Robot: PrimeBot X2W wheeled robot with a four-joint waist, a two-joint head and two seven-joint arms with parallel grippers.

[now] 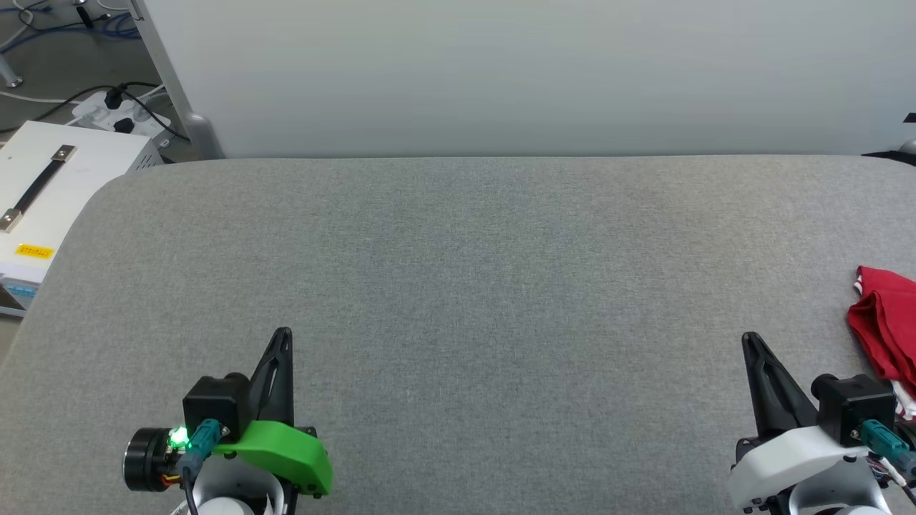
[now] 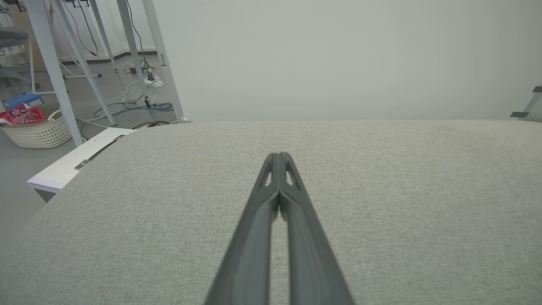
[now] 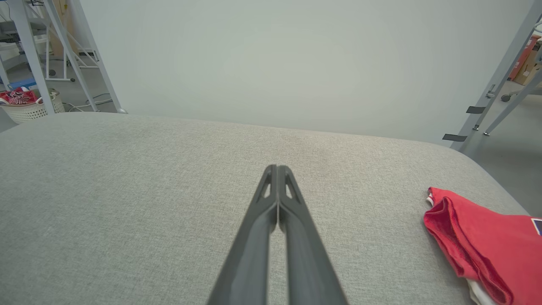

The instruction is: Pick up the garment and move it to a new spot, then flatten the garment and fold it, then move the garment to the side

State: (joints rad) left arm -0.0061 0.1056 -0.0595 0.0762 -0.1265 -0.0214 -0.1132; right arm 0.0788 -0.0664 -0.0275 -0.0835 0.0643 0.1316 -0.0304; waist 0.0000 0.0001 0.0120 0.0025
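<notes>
You'll find the garment [image 1: 889, 325] lying folded at the right edge of the counter [image 1: 458, 243] — nothing grasps it. Your right gripper [image 1: 748, 339] sits just beside the garment, fingers clenched on nothing; your left gripper [image 1: 284, 333], well apart from the garment, is likewise clenched.

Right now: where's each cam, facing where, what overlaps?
Head view: on head, facing forward-down at grey table; left tool lower left, right tool lower right.
Left wrist view: on left wrist, along its shut tool, across table toward wall.
Right wrist view: on right wrist, same heading; its shut tool, garment at right.
Shared: head and right wrist views show the garment; both wrist views, a basket.
</notes>
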